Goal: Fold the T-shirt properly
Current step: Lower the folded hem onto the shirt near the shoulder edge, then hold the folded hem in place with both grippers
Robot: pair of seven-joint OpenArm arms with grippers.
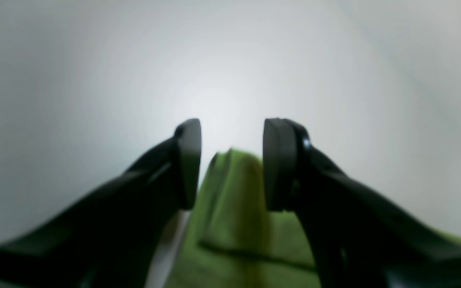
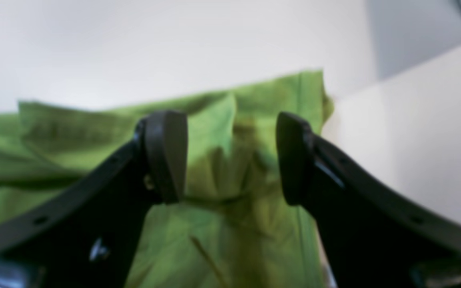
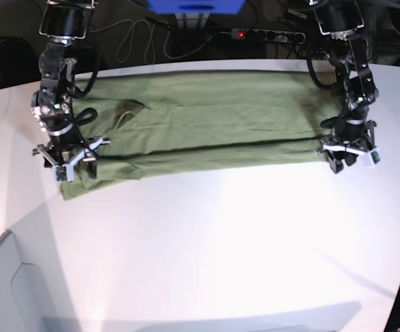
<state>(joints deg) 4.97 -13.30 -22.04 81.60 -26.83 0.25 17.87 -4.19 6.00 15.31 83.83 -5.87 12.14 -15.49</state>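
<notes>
Green T-shirt [image 3: 206, 117] spans between both open hands.

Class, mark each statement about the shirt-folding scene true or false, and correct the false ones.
1. Both hands are open. True: left hand and right hand hold nothing.
2. The T-shirt hangs in the air. False: it lies on the white table.
3. The T-shirt is green. True.
4. The hands sit together at the T-shirt's middle. False: one at each end.
5. A power strip lies behind the table. True.
</notes>
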